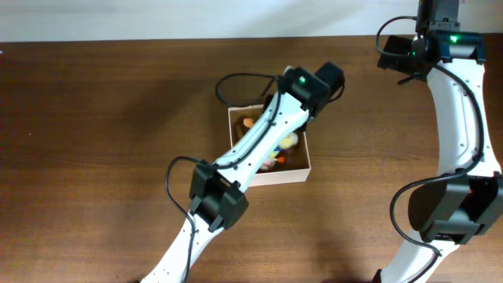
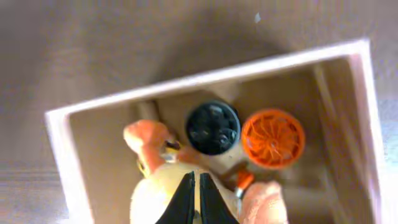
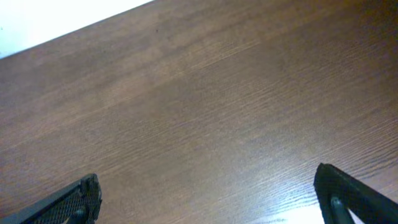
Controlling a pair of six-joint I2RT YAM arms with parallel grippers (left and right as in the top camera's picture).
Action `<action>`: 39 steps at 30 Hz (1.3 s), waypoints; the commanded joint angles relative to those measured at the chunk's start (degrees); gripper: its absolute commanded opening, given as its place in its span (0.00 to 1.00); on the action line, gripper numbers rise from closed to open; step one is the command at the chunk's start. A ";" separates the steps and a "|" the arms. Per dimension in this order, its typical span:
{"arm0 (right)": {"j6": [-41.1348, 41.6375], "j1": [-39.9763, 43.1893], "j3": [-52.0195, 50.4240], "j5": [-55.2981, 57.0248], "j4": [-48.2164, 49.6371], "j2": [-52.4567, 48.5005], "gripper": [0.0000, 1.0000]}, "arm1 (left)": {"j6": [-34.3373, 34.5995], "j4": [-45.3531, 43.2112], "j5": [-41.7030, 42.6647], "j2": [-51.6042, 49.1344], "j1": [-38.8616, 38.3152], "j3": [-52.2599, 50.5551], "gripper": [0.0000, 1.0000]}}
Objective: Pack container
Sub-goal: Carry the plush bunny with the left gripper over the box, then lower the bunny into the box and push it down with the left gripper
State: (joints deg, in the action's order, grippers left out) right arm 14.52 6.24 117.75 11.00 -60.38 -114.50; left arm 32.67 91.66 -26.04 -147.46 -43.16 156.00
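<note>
The container (image 1: 271, 178) is a square shallow box with white walls at the table's middle; the left wrist view shows its rim (image 2: 205, 78) and tan inside. In it lie a black wheel toy (image 2: 212, 127), an orange wheel toy (image 2: 273, 138), pink toys (image 2: 148, 135) and a cream toy (image 2: 158, 193), which also shows overhead (image 1: 291, 141). My left gripper (image 2: 197, 199) is above the box, its fingers shut over the cream toy. My right gripper (image 3: 208, 193) is wide open and empty over bare table at the far right (image 1: 409, 59).
The left arm (image 1: 259, 141) lies diagonally over the container and hides much of its inside from above. The dark wooden table (image 1: 102, 118) runs out to the left and front. A white strip (image 1: 157, 20) lies along the table's back edge.
</note>
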 commanded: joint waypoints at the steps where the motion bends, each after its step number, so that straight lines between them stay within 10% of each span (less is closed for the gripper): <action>1: -0.20 0.17 0.63 -0.09 -0.02 -0.20 0.99 | 0.76 2.34 -3.96 0.96 0.20 6.78 0.02; 34: -0.20 0.17 0.63 -0.09 -0.02 -0.20 0.99 | 0.81 4.96 -9.33 0.76 0.31 1.57 0.02; 39: -0.20 0.17 0.63 -0.09 -0.02 -0.20 0.99 | 0.76 4.85 -9.27 0.76 0.28 1.60 0.85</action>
State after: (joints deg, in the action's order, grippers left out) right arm 14.55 6.24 117.75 11.00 -60.38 -114.50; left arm 32.86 96.47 -34.13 -147.46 -43.09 158.01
